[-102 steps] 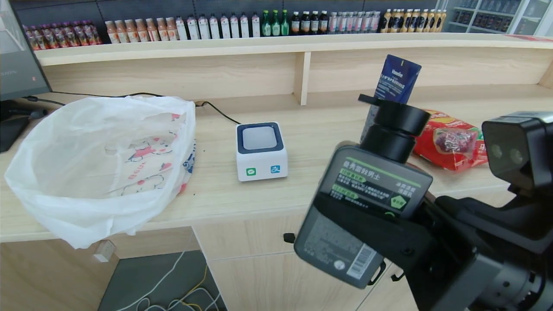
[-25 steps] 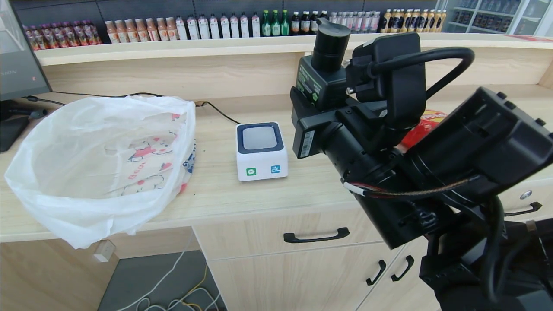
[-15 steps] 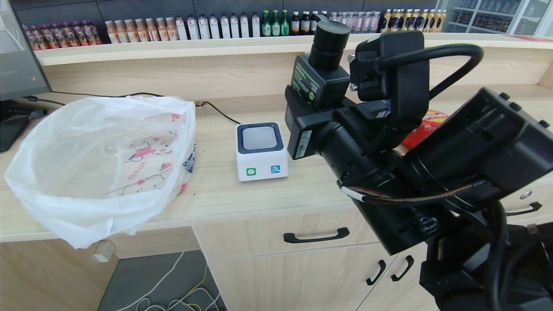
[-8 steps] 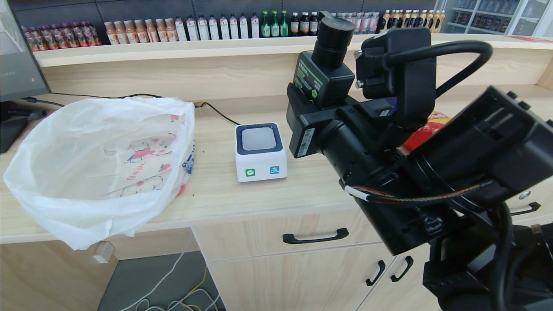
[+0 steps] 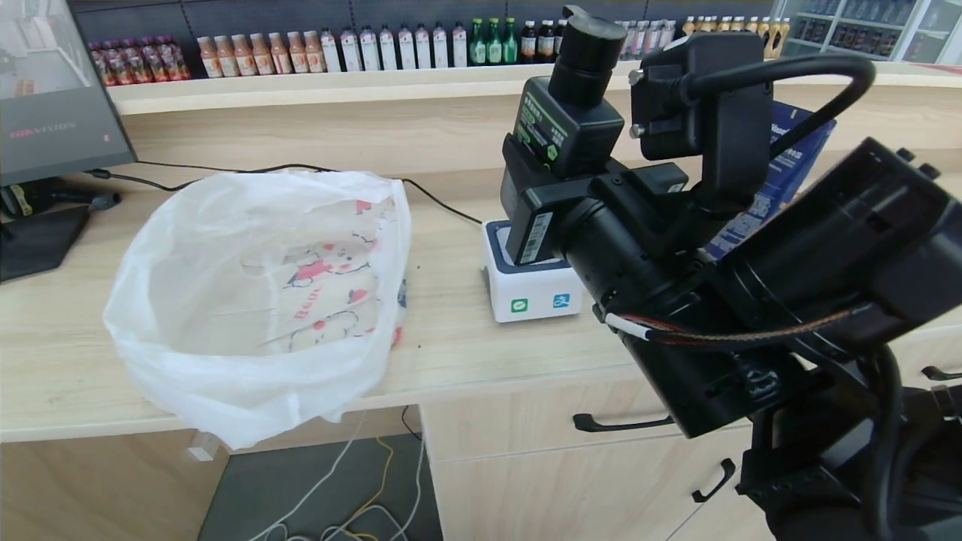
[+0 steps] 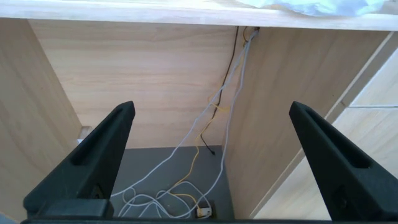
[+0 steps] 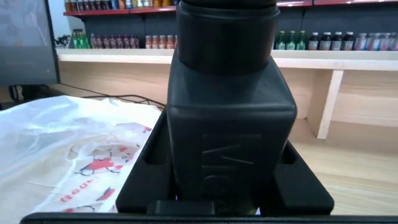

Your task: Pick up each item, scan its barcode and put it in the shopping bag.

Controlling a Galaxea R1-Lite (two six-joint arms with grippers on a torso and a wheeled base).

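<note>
**Turn the barcode down onto the scanner window**

Your right end effector (image 5: 552,199) is clamped on the black pump bottle (image 5: 567,131). It holds the bottle upright above the surface (image 5: 451,346), and the bottle's lower end appears to hang just over the white scanner (image 5: 530,297). The barcode (image 5: 535,237) sits low on the bottle's side. It looks to face sideways, toward the shopping bag (image 5: 255,300), while the scanner's window faces up.

I'd roll the wrist until that strip looks down at the window. Keep a small gap above the glass and hold steady until it reads. Don't loosen the grip, because the tall pump head probably makes the bottle want to tip. The bag lies open-mouthed on the surface to the robot's left of the scanner, so the carry should be short.

Your left end effector (image 6: 211,155) hangs spread wide and empty below the surface edge.

As for print:
- The bottle has a green-and-white label panel above the barcode, and raised lettering on its back in the right wrist view.
- The scanner's front carries two small square icons, one green and one blue.
- The bag shows a red cartoon figure with red lettering.
- The blue pouch (image 5: 789,173) behind the arm has white text.
- The monitor (image 5: 52,98) has red lettering on its bezel.

I'm leaving the wording itself unread.
</note>
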